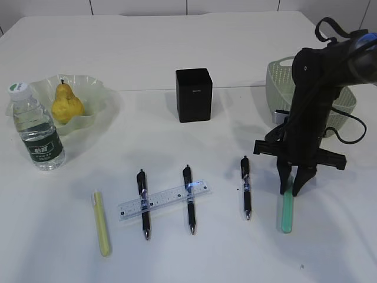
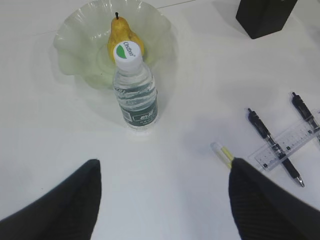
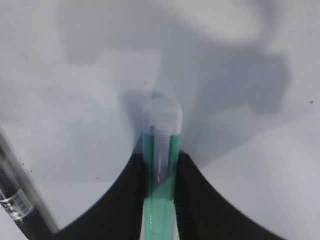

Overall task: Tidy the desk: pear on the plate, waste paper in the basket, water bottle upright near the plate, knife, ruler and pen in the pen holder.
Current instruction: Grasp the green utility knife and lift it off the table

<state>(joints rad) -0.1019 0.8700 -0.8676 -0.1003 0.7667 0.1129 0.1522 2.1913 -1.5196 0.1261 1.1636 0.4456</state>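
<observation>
right tool: lower right of exterior view; jaws closed onto the upper end of the green knife; wrist view shows green body pinched between both pads; knife looks to lie flat on the desk at this point
left tool: jaws wide apart, nothing between them; hangs above bare desk, bottle ahead of it; not visible in exterior view
pear: in the plate, upper left; done
water bottle: upright, just beside plate's front edge, left side; looks done
waste paper: can't find it; basket at right edge, mostly hidden by the arm; can't tell if paper is inside
pen holder: centre top; inside can't be seen
ruler: lower centre, lying across two black pens; not put away
third black pen: right of centre, apart from the ruler; left to do
yellow knife: lower left, alone; left to do
progress: fruit and bottle sorted, stationery all still on desk; judged roughly a third in; green knife is the step in hand
room: wide bare strip between pen row and holder; path from green knife up-left to holder looks open, third pen is nearest obstacle; basket sits close behind right arm; bare desk in front of the knife tip
</observation>
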